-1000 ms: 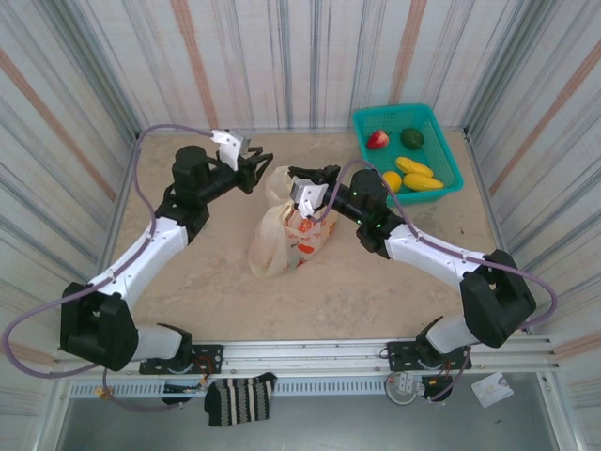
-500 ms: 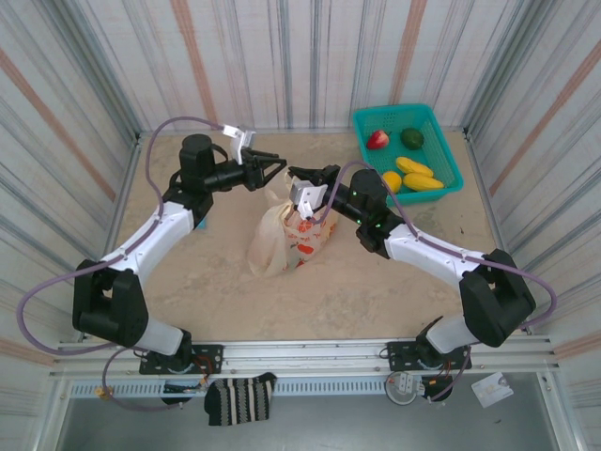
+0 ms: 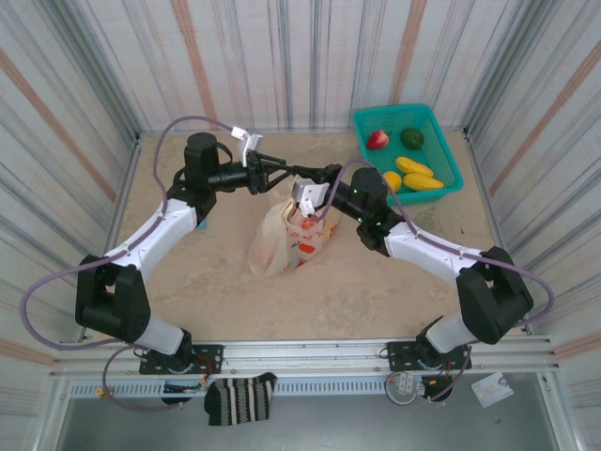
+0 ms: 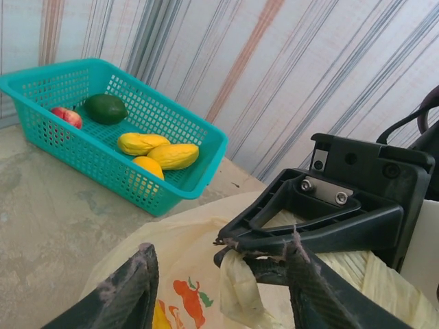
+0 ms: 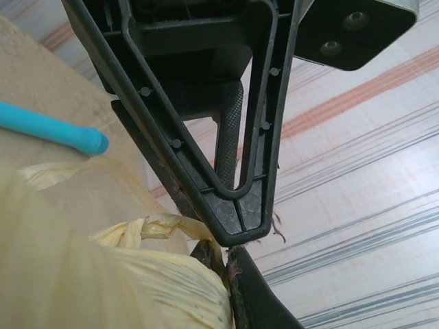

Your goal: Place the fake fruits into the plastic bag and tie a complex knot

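at frame centre the right gripper (image 4: pixel 230 248) pinches a handle of the plastic bag (image 3: pixel 277 240), with the left gripper (image 3: pixel 285 175) spread wide around it.

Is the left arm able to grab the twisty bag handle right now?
Probably yes. The left end effector is open right at the twisted bag handle, which the right end effector pinches up. Nothing sits between them.
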